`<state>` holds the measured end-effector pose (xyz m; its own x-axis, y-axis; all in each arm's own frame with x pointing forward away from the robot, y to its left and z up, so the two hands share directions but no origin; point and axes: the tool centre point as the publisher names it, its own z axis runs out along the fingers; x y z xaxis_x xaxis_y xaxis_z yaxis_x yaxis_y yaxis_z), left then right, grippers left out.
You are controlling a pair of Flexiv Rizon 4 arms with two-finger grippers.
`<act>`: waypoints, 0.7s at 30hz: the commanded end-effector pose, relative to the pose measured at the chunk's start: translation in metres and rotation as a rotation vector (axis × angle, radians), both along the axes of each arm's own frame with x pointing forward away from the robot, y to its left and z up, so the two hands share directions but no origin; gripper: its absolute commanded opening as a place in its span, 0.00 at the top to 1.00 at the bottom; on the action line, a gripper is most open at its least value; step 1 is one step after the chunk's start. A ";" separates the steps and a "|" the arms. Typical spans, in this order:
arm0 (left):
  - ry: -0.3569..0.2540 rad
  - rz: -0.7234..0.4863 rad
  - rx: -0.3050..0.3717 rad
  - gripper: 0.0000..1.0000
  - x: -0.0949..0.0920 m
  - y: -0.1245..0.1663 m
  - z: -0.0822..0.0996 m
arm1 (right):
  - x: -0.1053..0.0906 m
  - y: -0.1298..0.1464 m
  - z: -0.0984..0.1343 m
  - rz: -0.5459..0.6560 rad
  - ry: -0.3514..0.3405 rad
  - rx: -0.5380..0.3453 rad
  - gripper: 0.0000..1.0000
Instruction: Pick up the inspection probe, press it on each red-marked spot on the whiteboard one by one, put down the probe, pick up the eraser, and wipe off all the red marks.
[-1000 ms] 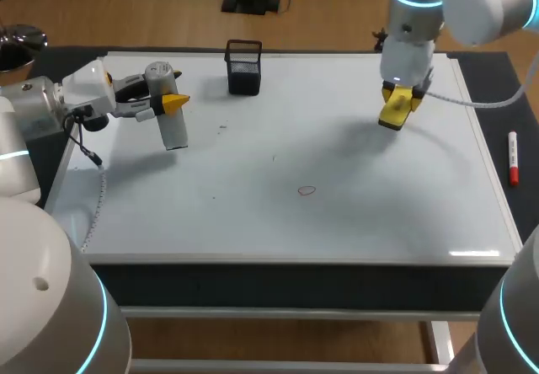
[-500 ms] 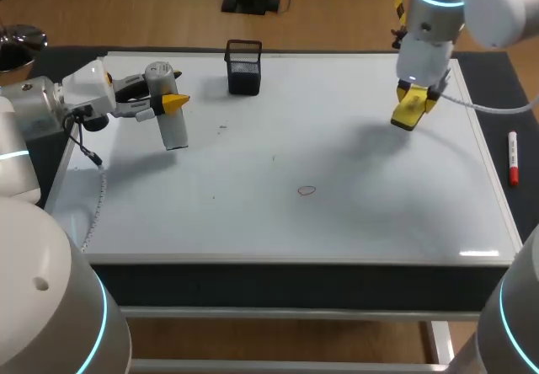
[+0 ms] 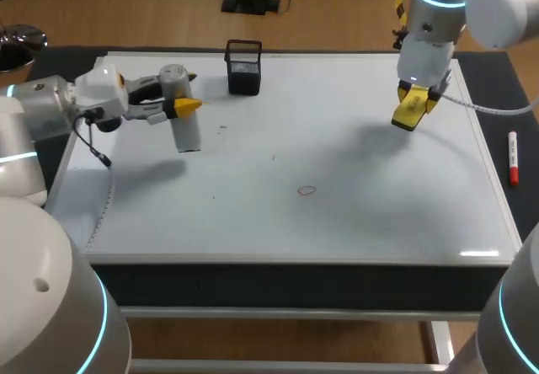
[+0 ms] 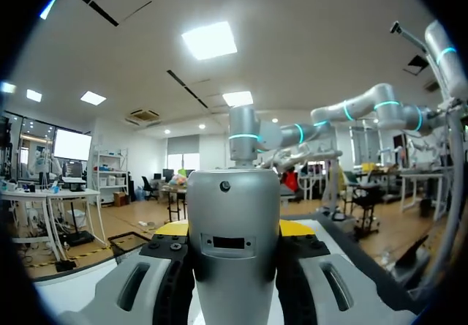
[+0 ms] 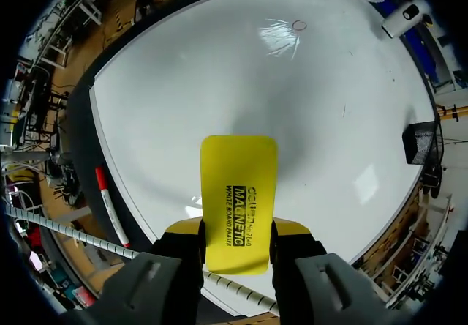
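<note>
Right now my left gripper [image 3: 180,103] clamps the silver cylindrical probe [image 3: 184,125] well left of the small red ring mark [image 3: 306,190]. My right gripper [image 3: 411,104] pinches the flat yellow eraser [image 5: 238,200] well right of that mark. If I wipe first, the spot goes unprobed.

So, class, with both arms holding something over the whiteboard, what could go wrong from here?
1. The right tool grips the eraser while the red mark is still on the board. Wiping before the probe in the left tool presses it would skip the check.
2. Both arms would likely head for that one mark and might collide.
3. The probe hangs near the mesh basket and could knock it.
</note>
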<state>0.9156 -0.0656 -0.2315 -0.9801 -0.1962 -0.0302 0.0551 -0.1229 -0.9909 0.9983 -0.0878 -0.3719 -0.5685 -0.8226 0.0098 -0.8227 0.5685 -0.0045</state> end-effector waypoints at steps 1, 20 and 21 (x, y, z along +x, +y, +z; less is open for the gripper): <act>-0.021 -0.040 0.009 1.00 -0.020 -0.035 0.004 | 0.000 -0.001 0.001 0.002 0.000 -0.003 1.00; -0.033 -0.425 -0.032 1.00 -0.090 -0.164 -0.006 | 0.000 -0.001 0.001 0.002 0.000 -0.003 1.00; -0.028 -0.440 -0.032 1.00 -0.093 -0.169 -0.007 | 0.000 -0.001 0.001 0.002 0.000 -0.003 1.00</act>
<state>0.8162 -0.2193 -0.2313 -0.9831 0.1742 -0.0561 0.0280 -0.1596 -0.9868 0.9980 -0.0880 -0.3718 -0.5685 -0.8227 0.0089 -0.8227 0.5684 -0.0052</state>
